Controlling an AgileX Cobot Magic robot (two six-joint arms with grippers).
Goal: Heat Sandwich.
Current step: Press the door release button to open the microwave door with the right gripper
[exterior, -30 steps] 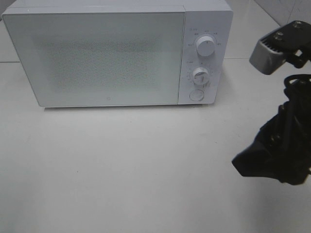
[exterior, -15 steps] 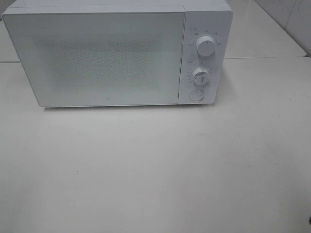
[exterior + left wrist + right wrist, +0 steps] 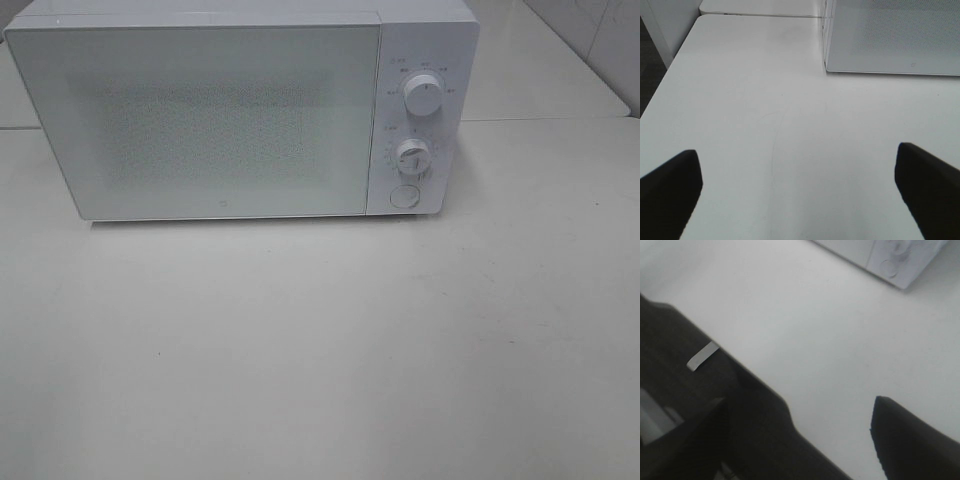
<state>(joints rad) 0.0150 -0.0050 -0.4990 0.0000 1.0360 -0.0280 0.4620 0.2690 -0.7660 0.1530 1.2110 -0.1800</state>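
Note:
The sandwich is out of view in every frame. A white microwave (image 3: pixel 240 110) stands at the back of the table with its door closed; its lower front corner (image 3: pixel 890 35) shows in the left wrist view and its control-panel corner (image 3: pixel 890 255) in the right wrist view. My left gripper (image 3: pixel 800 200) is open over bare tabletop, well in front of the microwave's left side. Also open and holding nothing, my right gripper (image 3: pixel 805 450) sits near a table edge. Neither gripper appears in the exterior high view.
The microwave's panel carries two round knobs (image 3: pixel 424 97) (image 3: pixel 411 156) and a round button (image 3: pixel 404 196). The white table (image 3: pixel 300 350) spreads in front of it. A dark drop-off (image 3: pixel 670 365) lies beyond the table edge in the right wrist view.
My right arm, seen at the right side of the exterior high view a second ago, has moved out of that view. The microwave has not moved.

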